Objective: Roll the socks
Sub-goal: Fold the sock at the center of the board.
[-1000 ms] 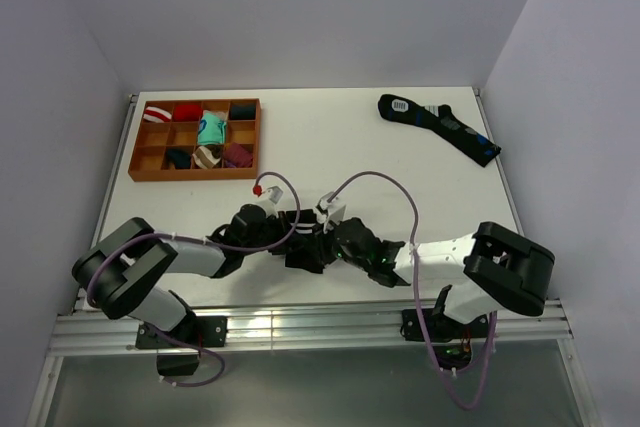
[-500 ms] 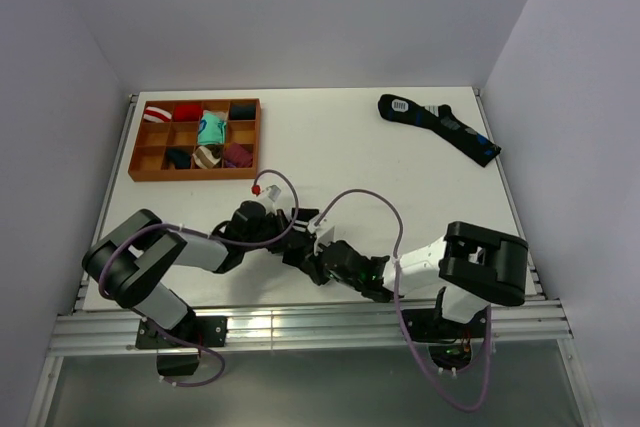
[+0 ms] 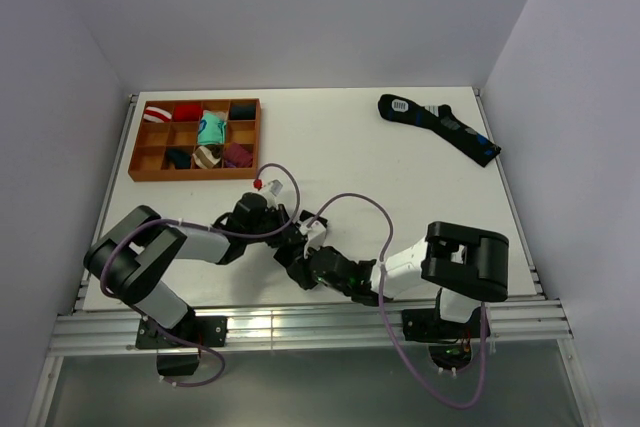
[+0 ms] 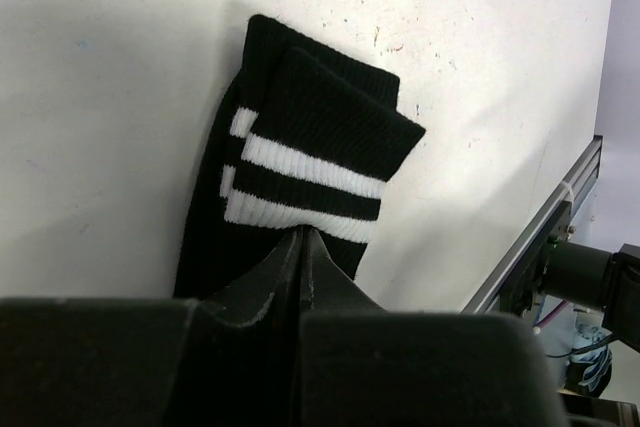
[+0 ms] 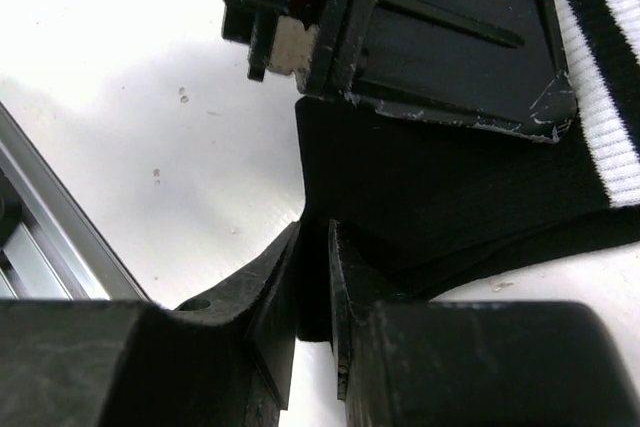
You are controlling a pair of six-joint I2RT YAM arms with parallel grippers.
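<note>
Left wrist view shows the left gripper (image 4: 303,239) pinching the socks (image 4: 310,162) below the stripes, apparently anchoring them while the right gripper (image 5: 317,237) nips their black edge for rolling.

Socks (image 4: 300,137) were black with two white stripes round the cuff. Table (image 4: 110,57) was white with red, yellow and blue flecks. Tray (image 3: 190,176) was orange-brown, holding a red-and-white striped bundle (image 3: 155,114) and a teal one (image 3: 210,130). Long sock (image 3: 445,127) was dark, blue marks, white patch.
</note>
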